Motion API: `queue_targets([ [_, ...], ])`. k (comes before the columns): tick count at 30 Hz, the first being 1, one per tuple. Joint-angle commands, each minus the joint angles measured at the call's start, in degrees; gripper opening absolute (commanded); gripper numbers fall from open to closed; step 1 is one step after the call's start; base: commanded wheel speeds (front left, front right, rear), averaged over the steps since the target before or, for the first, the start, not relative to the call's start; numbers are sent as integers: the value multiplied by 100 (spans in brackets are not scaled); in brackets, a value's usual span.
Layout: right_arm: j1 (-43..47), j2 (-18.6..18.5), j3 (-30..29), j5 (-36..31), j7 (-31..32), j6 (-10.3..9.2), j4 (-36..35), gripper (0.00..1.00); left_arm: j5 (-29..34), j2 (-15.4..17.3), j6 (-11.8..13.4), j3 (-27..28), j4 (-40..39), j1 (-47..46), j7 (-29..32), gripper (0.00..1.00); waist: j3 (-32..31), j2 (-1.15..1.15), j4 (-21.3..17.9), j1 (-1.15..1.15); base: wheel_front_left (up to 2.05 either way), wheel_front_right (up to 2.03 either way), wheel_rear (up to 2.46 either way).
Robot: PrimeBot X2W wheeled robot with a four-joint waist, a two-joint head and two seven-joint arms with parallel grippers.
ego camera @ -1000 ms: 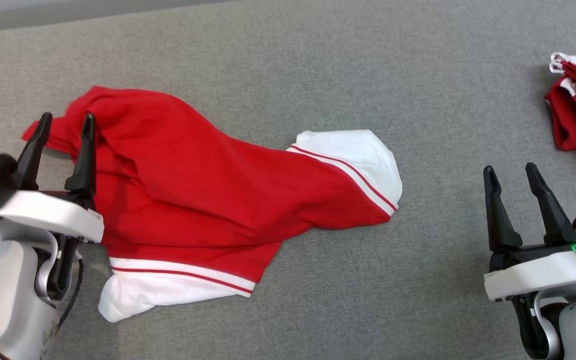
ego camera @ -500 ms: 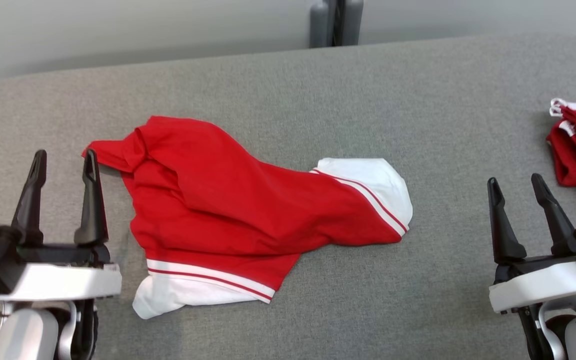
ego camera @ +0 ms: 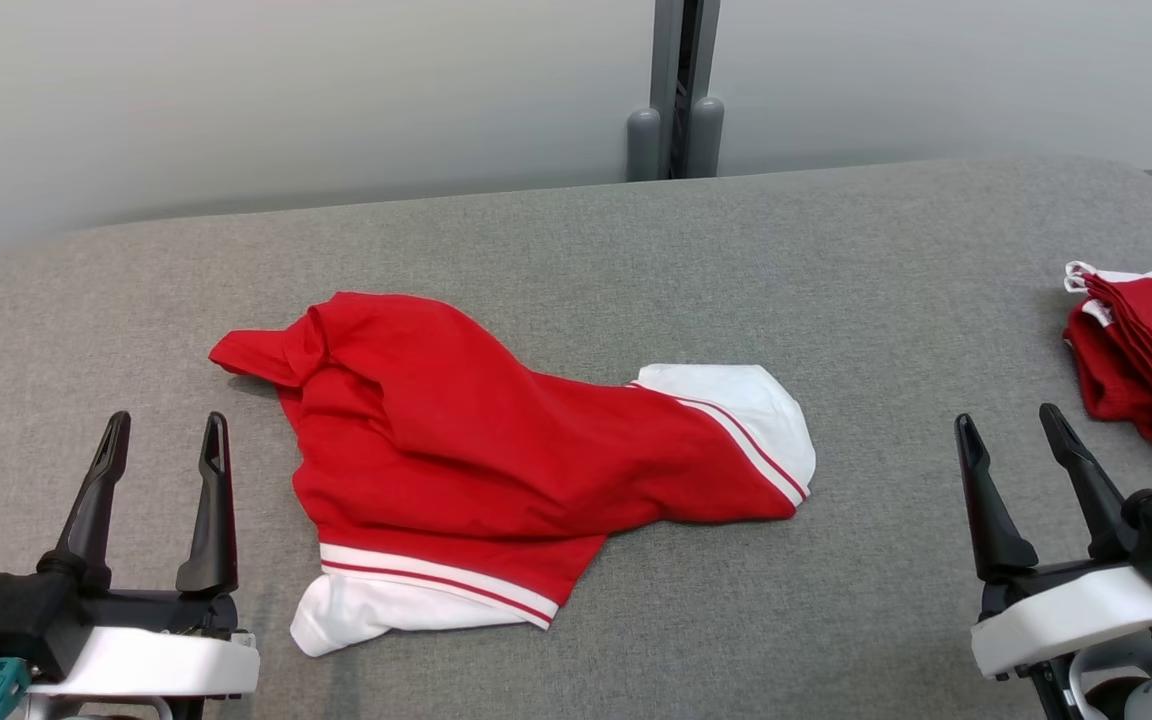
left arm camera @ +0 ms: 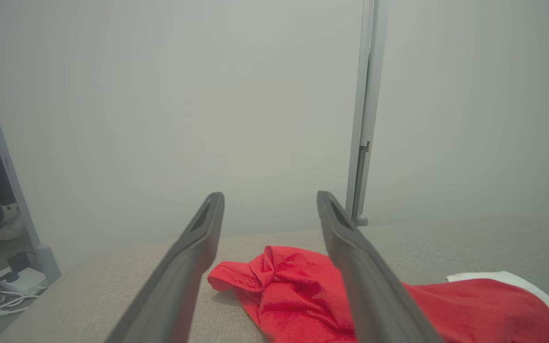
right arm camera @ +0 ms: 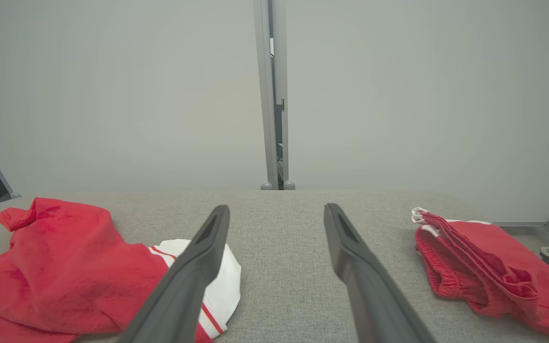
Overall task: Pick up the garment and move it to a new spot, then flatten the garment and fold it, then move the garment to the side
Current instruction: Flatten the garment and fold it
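Plainly soft and light, the red garment [ego camera: 496,470] lies crumpled near the middle of the grey padded table [ego camera: 636,240], wrinkled and partly doubled over itself. It looks like thin knit cloth that will sag and drape, so a pinch on one layer may drag the rest along.

The best holds, I judge, are the bunched red corner [ego camera: 266,355] at its 10 o'clock and the white striped hem [ego camera: 366,610] at its 7 o'clock. A second white hem [ego camera: 746,400] sits at its 3 o'clock.

The left gripper [ego camera: 168,425] hovers at the garment's 8 o'clock, fingers spread wide and empty. The right gripper [ego camera: 1008,418], at its 4 o'clock and well apart, is likewise spread wide and holds nothing.

A folded pile of similar red clothes [ego camera: 1151,350] rests at the table's 3 o'clock edge, limiting room on that side. A grey post [ego camera: 676,90] stands behind the table at 12 o'clock. From each gripper to the cloth the way is bare tabletop.
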Motion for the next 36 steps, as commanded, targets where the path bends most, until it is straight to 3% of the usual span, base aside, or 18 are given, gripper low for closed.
queue_targets([
  [1,46,-39,-5,-40,28,-2,-28,100,15,44,-17,-10,50,21,9,100,-21,0,27,0,0,0,0],
  [16,-2,-70,185,2,125,-1,-192,100,-67,72,-74,-65,220,-160,32,100,-2,0,177,0,0,0,0],
  [19,-144,-200,678,-6,244,-1,-228,100,-79,56,-88,-91,223,-232,33,100,72,0,338,0,0,0,0],
  [20,-255,-324,1192,56,350,-1,-196,100,-79,34,-90,-99,219,-299,27,100,138,0,479,0,0,0,0],
  [29,-1080,-897,3569,461,817,-2,297,100,-72,-251,-200,-186,337,-592,-22,100,511,0,1394,0,0,0,0],
  [36,-1851,-1202,4605,740,952,-2,1216,100,82,-581,-434,-114,424,-821,-28,100,774,0,2015,0,0,0,0],
])
